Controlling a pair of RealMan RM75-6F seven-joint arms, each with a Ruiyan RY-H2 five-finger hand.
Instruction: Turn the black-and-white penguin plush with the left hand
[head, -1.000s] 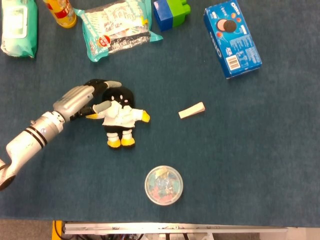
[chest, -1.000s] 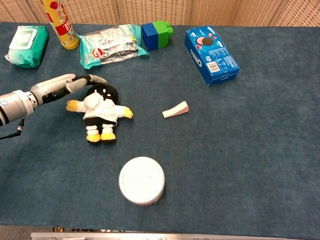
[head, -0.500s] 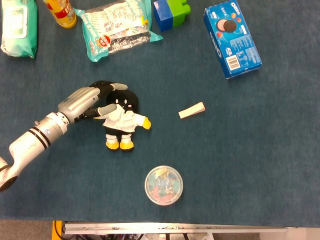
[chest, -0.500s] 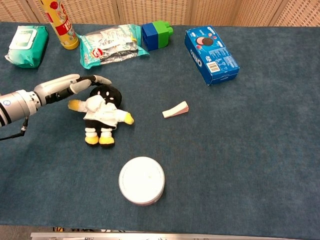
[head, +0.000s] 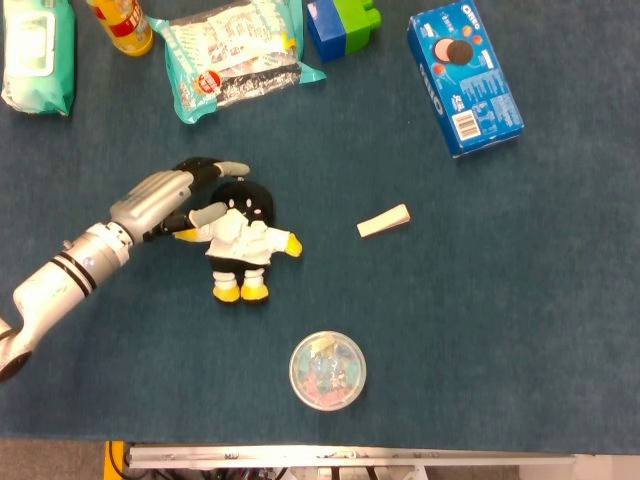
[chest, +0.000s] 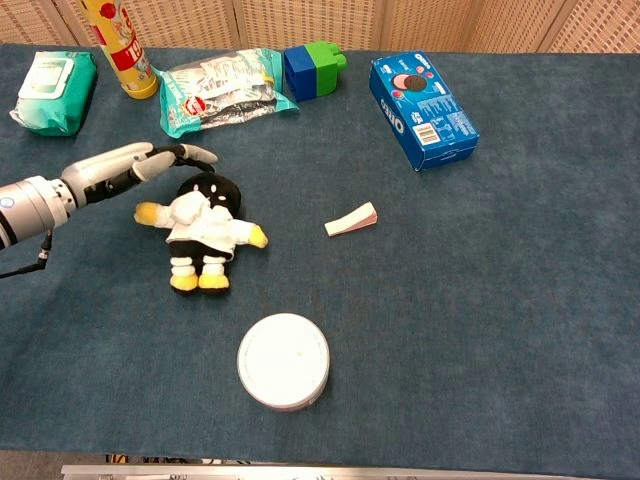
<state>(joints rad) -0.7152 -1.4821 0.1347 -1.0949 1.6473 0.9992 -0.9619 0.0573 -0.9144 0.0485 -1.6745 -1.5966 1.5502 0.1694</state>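
The tabletop (head: 500, 300) is covered in dark blue cloth; in the chest view a woven wicker screen (chest: 330, 22) runs along its far edge.

The black-and-white penguin plush (head: 241, 237) lies flat in the left-centre of the surface, head toward the far edge, yellow feet toward the near edge, yellow-tipped flippers spread to either side. In the chest view it sits well left of the centre line.

The left hand (head: 165, 199) reaches in from the left edge on a silver and black forearm. Its fingers (head: 231, 168) are extended and spread, arching just over and beside the top of the plush's head. The hand grasps nothing. Whether a fingertip touches the head cannot be told from either view. The right hand appears in neither view.

Other items noted:
- A round clear container (head: 327, 371) with a white lid, near the front edge, apart from the plush.
- A small beige wedge (head: 383, 221), right of the plush.
- A blue cookie box (head: 464, 77), far right.
- A blue and green block (head: 343, 24), far centre.
- A teal snack packet (head: 236, 56), beside the block.
- A yellow bottle (head: 121, 23) and a green wipes pack (head: 37, 55), far left corner.
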